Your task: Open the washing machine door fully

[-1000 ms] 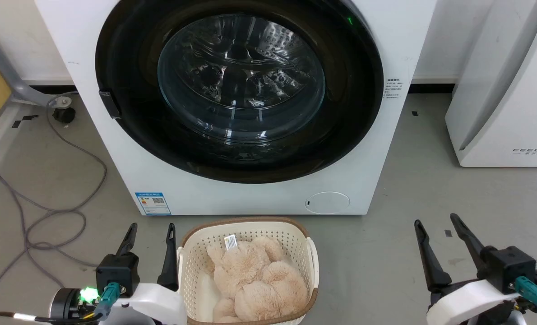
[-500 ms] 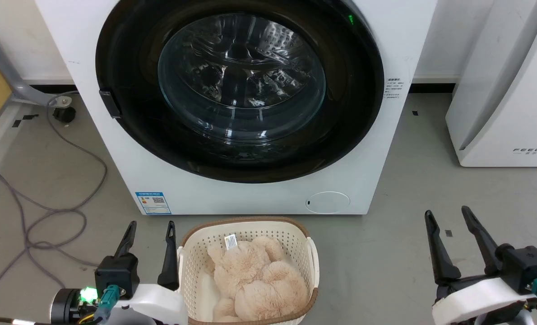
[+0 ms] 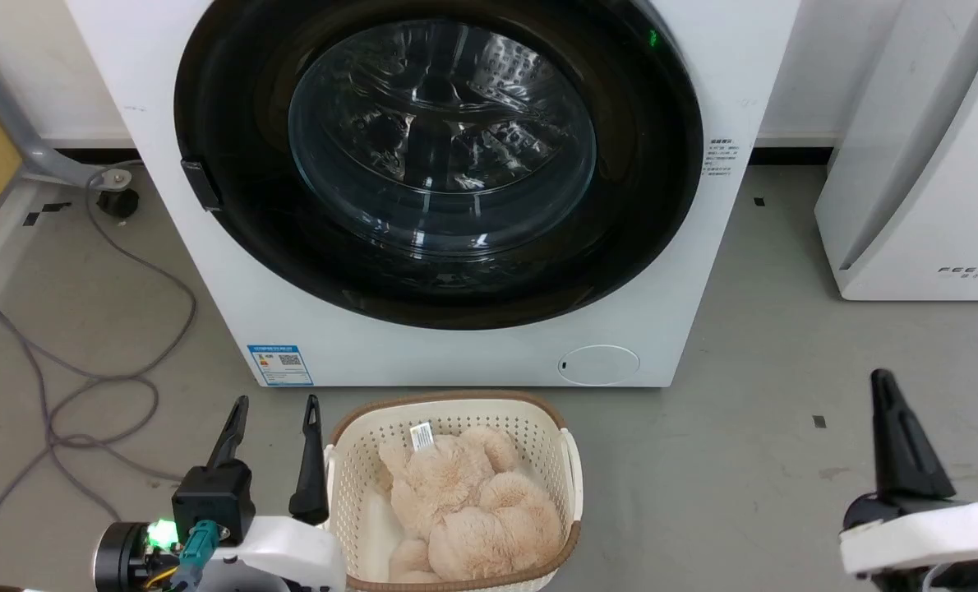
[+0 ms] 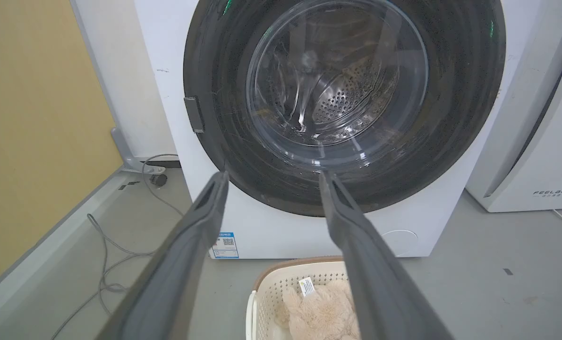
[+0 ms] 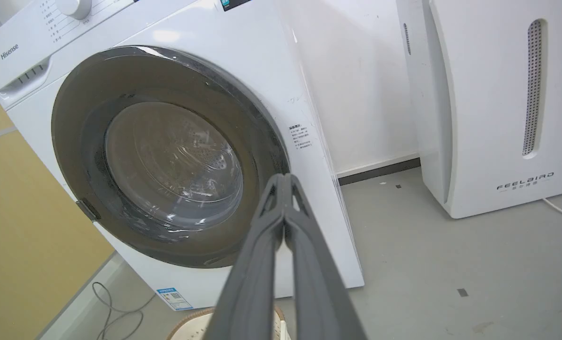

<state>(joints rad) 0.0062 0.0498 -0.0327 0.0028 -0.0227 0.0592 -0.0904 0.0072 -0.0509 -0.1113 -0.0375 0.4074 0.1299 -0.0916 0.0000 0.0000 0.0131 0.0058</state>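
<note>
Nearest me, my left gripper (image 3: 277, 404) hangs with its fingers spread beside the basket (image 3: 575, 460). My right gripper (image 3: 883, 382) has just pressed its fingers together and swung outward to the right. Beyond, the washing machine door (image 3: 645, 205) sits flush in the washing machine (image 3: 423, 358), so I judge the opening is yet to begin.

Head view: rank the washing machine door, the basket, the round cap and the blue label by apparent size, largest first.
1. washing machine door
2. basket, nearer the camera yet plainly smaller
3. round cap and blue label: nearly alike, the cap slightly wider, so not ranked apart.
</note>
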